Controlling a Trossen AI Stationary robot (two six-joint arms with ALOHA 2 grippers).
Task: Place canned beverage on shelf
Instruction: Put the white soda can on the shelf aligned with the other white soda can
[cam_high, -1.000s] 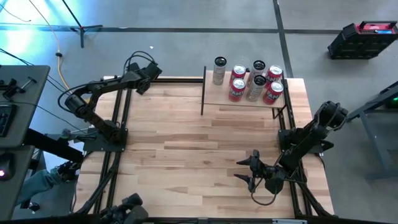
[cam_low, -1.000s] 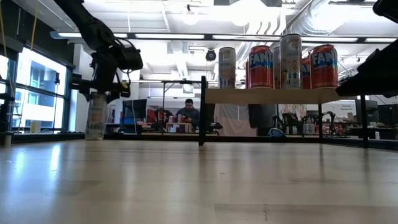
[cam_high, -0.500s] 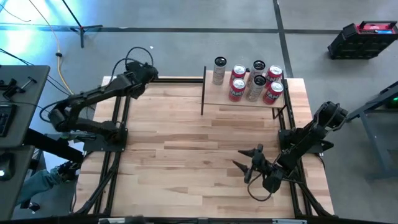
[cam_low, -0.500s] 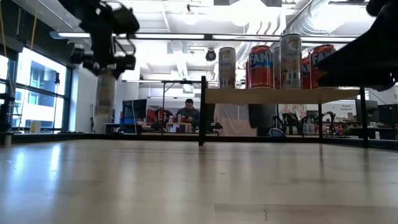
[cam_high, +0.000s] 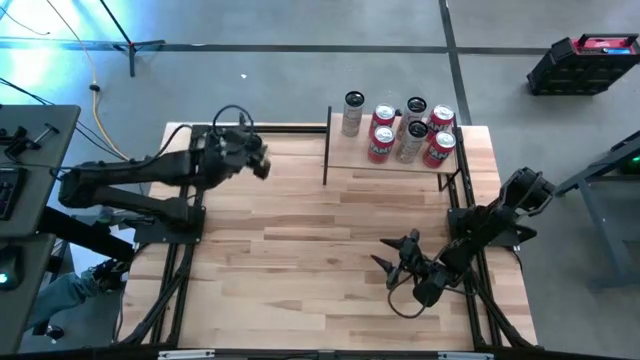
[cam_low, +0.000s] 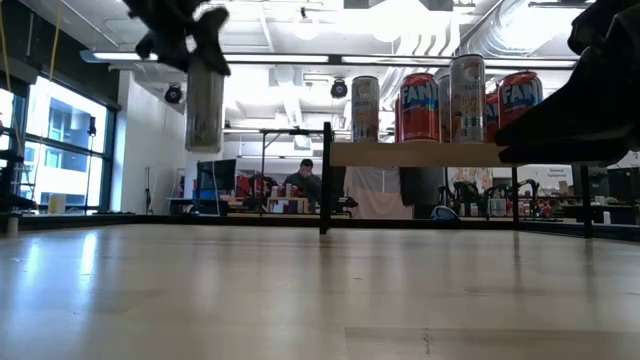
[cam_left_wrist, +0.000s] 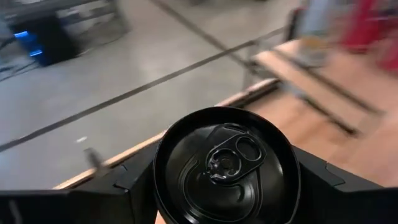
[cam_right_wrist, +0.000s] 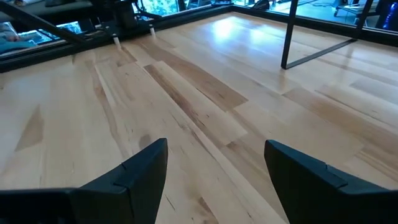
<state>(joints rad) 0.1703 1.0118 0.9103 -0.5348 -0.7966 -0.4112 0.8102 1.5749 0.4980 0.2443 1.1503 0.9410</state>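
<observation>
Left of centre, upper half of the high view: left gripper (cam_high: 243, 160) clamped on a can (cam_low: 204, 103), carried clear of the tabletop (cam_high: 300, 240). In the low view the can hangs upright at upper left, well above the table surface, about level with the cans on the shelf. The left wrist view looks straight down on its dark lid (cam_left_wrist: 225, 163), the fingers (cam_left_wrist: 317, 176) snug against either side.

Centre to upper right, high view: the shelf (cam_high: 342, 158), a pale board on thin black uprights (cam_high: 326, 145), sits at the table's far edge. Seven stocked cans (cam_high: 400, 130) crowd its back left, middle and right. The bare board lies at the shelf's front left corner, nearest the carried can.

Judgement on the step: transport under way, placing not begun. To do it well, keep the can vertical, carry it rightward with its base above board level, pass over the left upright rather than through it, then lower onto the bare front left corner. Main hazard is nudging the nearest silver can (cam_high: 352, 113); leave a gap. Release only once the base sits flat.

Lower right, high view: right gripper (cam_high: 393, 270) waits low over the table, well apart from the shelf, its jaws spread wide and holding nothing.
</observation>
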